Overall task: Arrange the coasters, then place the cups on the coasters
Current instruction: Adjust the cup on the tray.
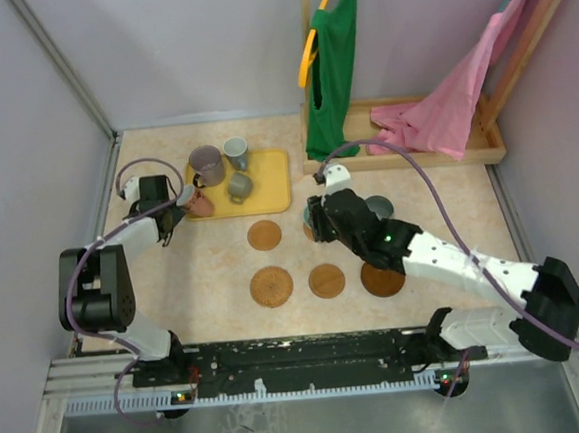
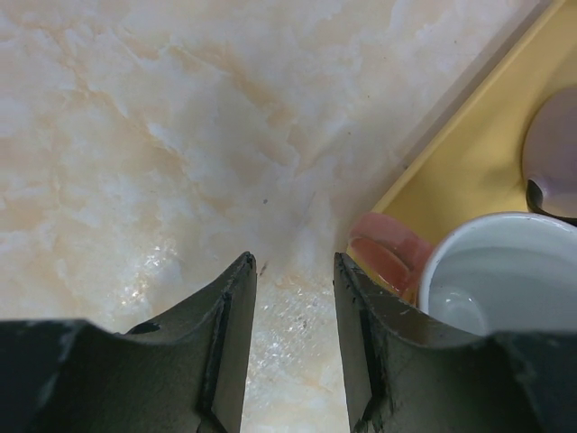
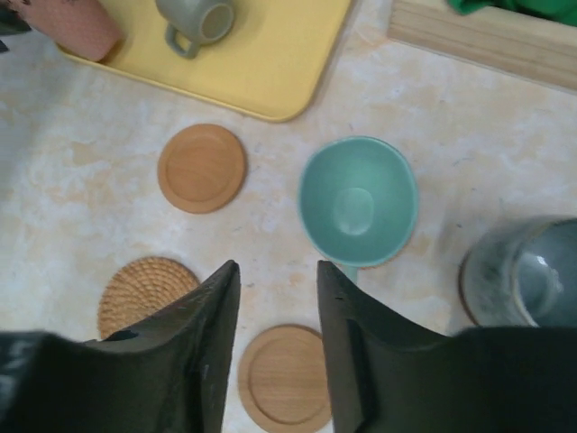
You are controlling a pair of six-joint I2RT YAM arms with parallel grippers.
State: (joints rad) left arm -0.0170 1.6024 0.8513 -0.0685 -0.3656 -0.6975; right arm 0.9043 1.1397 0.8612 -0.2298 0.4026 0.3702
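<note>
The task is looking roughly a third done. All six coasters (image 1: 271, 286) are lying on the desk (image 2: 180, 135) in two rows, so laying them out appears to be finished.

Two cups are sitting on discs. The teal cup (image 3: 358, 200) is resting just ahead of the fingertips of the right end effector (image 3: 277, 271), handle pointing back toward them, with a sliver of tan showing under its rim. The grey cup (image 3: 523, 271) is standing off to that end effector's side, a brown edge peeking out beneath it.

Four cups are left. A purplish-brown mug (image 1: 205, 165), a grey-blue cup (image 1: 235, 153) and a grey-green cup (image 1: 239, 186) are waiting on the yellow tray (image 1: 271, 178). The reddish-brown cup (image 2: 496, 271) is sitting at the tray's edge.

The right end effector is hanging released, fingers apart with only desk between them. The left end effector (image 2: 293, 260) is likewise gaping over bare desk. The reddish-brown cup is lying just outside one of its fingers, and I cannot tell whether they are touching.

One coaster (image 3: 144, 293), beside the right fingers, is showing a rough woven coil. Two others near those fingers are looking like smooth wood with a shallow ring near the rim. The cups are reading as glazed ceramic. The teal one is matte and rounded, the grey one glossy and mottled, the reddish one pale and shiny inside. The tray is appearing smooth with rounded corners, and the desk is showing a beige marbled pattern.
</note>
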